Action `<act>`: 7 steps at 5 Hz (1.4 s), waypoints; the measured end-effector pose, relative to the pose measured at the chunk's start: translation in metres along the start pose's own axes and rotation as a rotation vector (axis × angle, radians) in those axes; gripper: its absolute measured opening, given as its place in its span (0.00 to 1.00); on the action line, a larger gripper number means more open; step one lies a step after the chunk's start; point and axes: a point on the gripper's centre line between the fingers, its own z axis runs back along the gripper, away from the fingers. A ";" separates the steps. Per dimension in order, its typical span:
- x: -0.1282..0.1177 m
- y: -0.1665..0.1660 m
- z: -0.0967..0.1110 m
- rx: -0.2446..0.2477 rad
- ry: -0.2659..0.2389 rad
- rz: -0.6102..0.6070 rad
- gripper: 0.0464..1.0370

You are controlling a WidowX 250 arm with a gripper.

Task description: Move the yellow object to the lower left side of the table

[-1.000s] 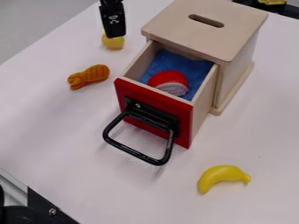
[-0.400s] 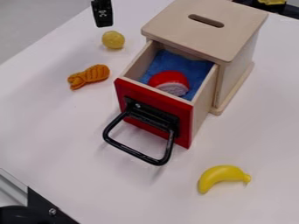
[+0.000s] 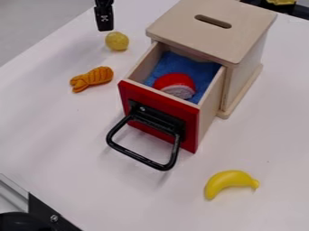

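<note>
At the top left of the camera view hangs my black gripper (image 3: 105, 22), just above and slightly left of a yellow ball (image 3: 117, 41). The ball rests on the white table (image 3: 54, 135), left of the wooden box. A second yellow object, a toy banana (image 3: 230, 182), lies toward the lower right of the table.
The wooden box (image 3: 223, 27) has its drawer pulled out, with a red front (image 3: 158, 116) and a black handle (image 3: 142, 158) jutting forward. A red and white toy (image 3: 175, 85) sits on blue cloth inside. An orange toy (image 3: 91, 79) lies left of the drawer.
The gripper first moved up and left from in front of the ball, uncovering its top, then came down slightly. The ball, banana and drawer stayed put.
</note>
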 end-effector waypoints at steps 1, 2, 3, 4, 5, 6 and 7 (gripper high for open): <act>0.004 0.006 -0.019 -0.032 0.000 0.002 0.96; 0.007 0.009 -0.029 -0.038 0.005 -0.017 0.96; 0.012 0.008 -0.041 -0.066 0.012 -0.042 0.96; 0.012 0.003 -0.053 -0.092 0.025 -0.056 0.96; 0.016 0.000 -0.058 -0.101 0.034 -0.074 0.92; 0.019 0.000 -0.059 -0.085 0.042 -0.090 0.66; 0.019 -0.001 -0.060 -0.082 0.044 -0.096 0.63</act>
